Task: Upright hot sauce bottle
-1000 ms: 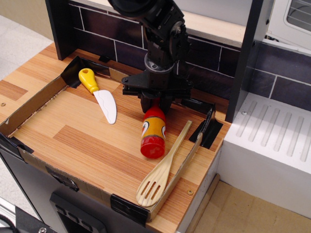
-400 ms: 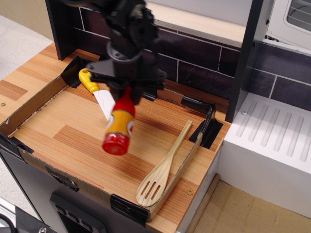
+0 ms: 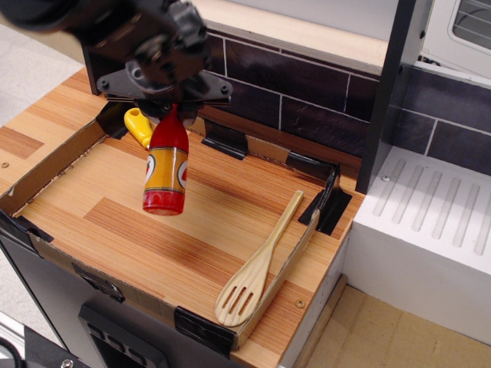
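Gripper (image 3: 170, 107) clenched on the neck of the hot sauce bottle (image 3: 166, 172); fingers mostly hidden behind the black housing. Bottle hangs near upright, cap up, base low over the left-middle of the wooden board (image 3: 192, 230); contact with the board unclear. Yellow knife handle (image 3: 138, 125) just behind. Wooden spatula (image 3: 257, 268) well apart, right. Step in hand: carrying the bottle. Next: lower straight, seat base flat, release.

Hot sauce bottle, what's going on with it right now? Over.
Gripper shut on hot sauce bottle neck. Bottle near upright, base over the board. Knife behind, spoon well clear.
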Robot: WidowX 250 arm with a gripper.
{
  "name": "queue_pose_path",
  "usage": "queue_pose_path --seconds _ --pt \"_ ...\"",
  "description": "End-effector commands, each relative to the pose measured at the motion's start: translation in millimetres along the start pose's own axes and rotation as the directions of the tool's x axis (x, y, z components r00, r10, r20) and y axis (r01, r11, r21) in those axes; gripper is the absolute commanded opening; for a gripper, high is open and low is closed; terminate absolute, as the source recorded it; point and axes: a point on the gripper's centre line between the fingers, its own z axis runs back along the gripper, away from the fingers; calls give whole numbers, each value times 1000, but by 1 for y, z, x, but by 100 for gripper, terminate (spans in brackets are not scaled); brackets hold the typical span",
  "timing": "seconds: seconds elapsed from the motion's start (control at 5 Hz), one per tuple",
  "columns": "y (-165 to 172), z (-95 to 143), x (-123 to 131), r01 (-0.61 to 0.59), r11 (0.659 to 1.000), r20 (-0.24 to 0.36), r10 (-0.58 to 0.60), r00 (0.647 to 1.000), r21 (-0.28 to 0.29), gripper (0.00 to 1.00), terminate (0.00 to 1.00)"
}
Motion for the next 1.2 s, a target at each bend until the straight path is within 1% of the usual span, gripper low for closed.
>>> queue_pose_path --seconds 0.0,0.2,0.4,0.6,0.8,1.0 --pt "-9 6 24 -72 997 287 77 955 -27 0 0" --pt "-18 8 30 -89 994 338 104 935 -58 0 0" --pt "-26 12 30 -95 990 384 129 914 -104 0 0" --pt "-32 12 21 -98 989 492 142 859 -114 0 0" --pt "-38 6 16 -99 988 555 148 819 -118 0 0" --pt "-43 2 11 -103 988 604 151 783 -113 0 0"
